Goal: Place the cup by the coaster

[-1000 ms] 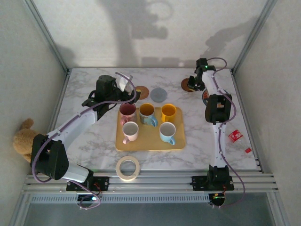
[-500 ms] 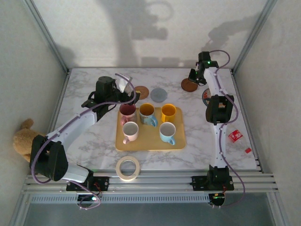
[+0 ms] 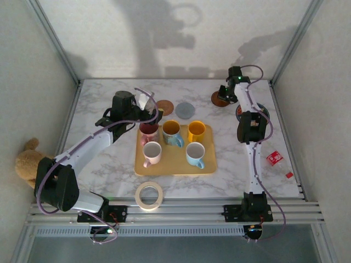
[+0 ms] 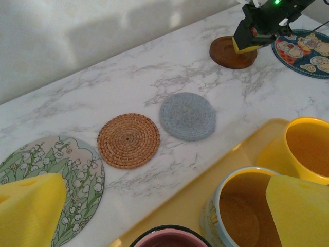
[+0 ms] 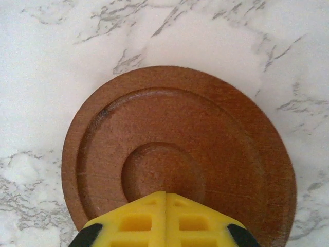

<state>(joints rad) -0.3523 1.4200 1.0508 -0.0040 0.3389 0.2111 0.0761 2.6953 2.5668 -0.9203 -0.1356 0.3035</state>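
A white marble-patterned table (image 3: 109, 164) stands inside a pale-walled enclosure, with aluminium rails (image 3: 175, 211) along its near edge, where the two arm bases are bolted. Just beyond the rails lies a roll of tape (image 3: 149, 195). Behind it, a yellow tray (image 3: 174, 166) carries five upright cups. A pink cup (image 3: 152, 152) and a light blue cup (image 3: 195, 153) stand in the near row. A maroon cup (image 3: 148, 130), a blue cup with a yellow inside (image 3: 171, 130) and a yellow cup (image 3: 196, 130) stand in the far row. A stuffed bear (image 3: 24, 161) slumps past the table's left edge, and a clear bottle with a red label (image 3: 275, 158) lies at the right.

Past the tray, a floral coaster (image 4: 72, 170), a woven coaster (image 3: 165, 106) and a grey coaster (image 3: 185, 109) lie in a row. A wooden coaster (image 3: 220, 99) and a picture coaster (image 4: 303, 49) lie further right.

The left gripper (image 3: 146, 107) hangs above the tray's far left corner with its jaws spread wide and nothing between them. In the wrist view its yellow pads (image 4: 28, 216) flank the maroon and blue cups.

The right gripper (image 3: 223, 94), at the far right, has its fingers pressed together and holds nothing. Its tips are over the wooden coaster's middle, but whether they touch it cannot be told.
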